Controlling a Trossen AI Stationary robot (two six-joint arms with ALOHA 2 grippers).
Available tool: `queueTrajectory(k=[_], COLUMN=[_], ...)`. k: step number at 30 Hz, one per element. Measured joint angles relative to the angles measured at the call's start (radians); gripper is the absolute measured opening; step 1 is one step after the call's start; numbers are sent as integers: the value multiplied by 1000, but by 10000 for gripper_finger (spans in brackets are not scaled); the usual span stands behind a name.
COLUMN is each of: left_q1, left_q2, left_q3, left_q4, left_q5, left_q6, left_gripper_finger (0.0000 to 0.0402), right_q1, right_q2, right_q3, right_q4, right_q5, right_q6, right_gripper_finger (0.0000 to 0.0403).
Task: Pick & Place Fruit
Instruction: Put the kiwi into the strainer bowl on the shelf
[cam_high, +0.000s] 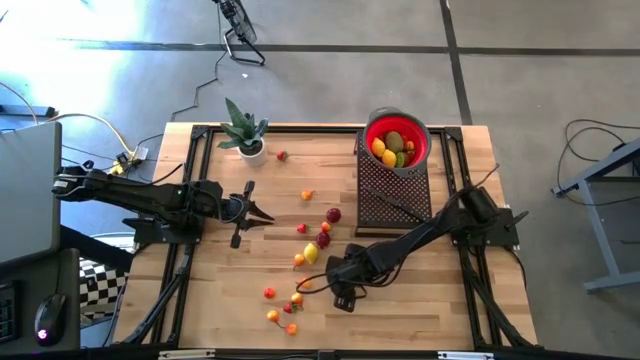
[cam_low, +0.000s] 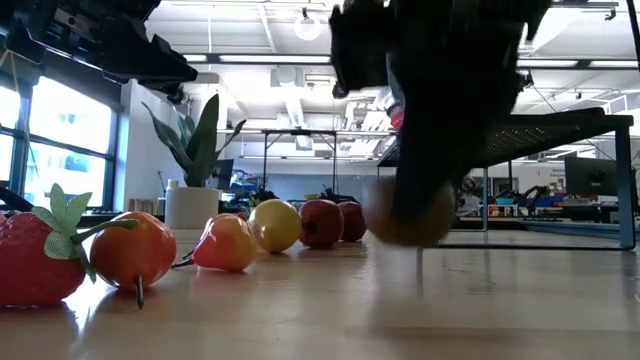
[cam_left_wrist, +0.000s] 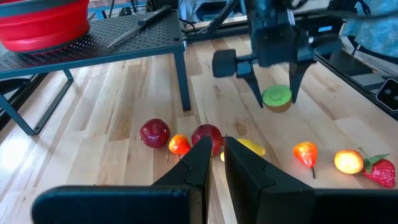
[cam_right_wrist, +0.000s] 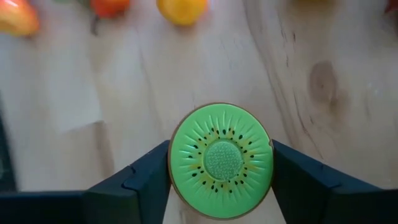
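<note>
A halved kiwi (cam_right_wrist: 221, 162), green cut face up and brown skin below, sits between the fingers of my right gripper (cam_right_wrist: 221, 171), near the table's front middle (cam_high: 340, 288). Other small toy fruits (cam_high: 318, 235), red, orange and yellow, lie loose on the wooden table (cam_high: 230, 300), with more inside the red bowl (cam_high: 421, 150) on the black perforated rack (cam_high: 385, 185) at the far right. My left gripper (cam_high: 262, 212) hangs shut over the table's left half, touching nothing. My right gripper pinches the kiwi half by its round brown sides (cam_right_wrist: 271, 163), one finger on each side. The fingers (cam_left_wrist: 257, 93) come steeply from above. The cut face looks up, roughly level. In the low view the kiwi (cam_low: 405, 215) seems just clear of the table.
A potted spiky plant (cam_high: 243, 133) stands at the far left, a strawberry (cam_high: 282, 155) beside it. A knife (cam_high: 398, 206) lies on the rack. More fruits (cam_high: 283, 305) lie near the front edge. The black frame rails (cam_high: 180, 270) run along both sides.
</note>
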Motion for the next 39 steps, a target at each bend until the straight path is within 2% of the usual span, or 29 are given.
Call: queueTrajectory(k=[8,15,22,26,32,39], left_q1=[0,0,0,0,0,0], left_q2=[0,0,0,0,0,0], left_q3=[0,1,1,1,1,1], left_q4=[0,1,2,1,21,23], left_q5=[0,0,0,0,-2,-97], left_q6=[0,0,-2,-24,-24,-25], left_gripper_finger=[37,37,37,37,37,37], right_q1=[-31,-80,-169,-248,-417,-652], right_q2=[-152,-352,-555,-645,-744,-790], right_q3=[0,0,0,0,0,2], right_q4=[2,-51,-159,-211,-240,-315], right_q5=[20,162,312,347,326,278], right_q6=[2,15,-41,-112,-232,-329], right_gripper_finger=[222,221,225,222,225,225])
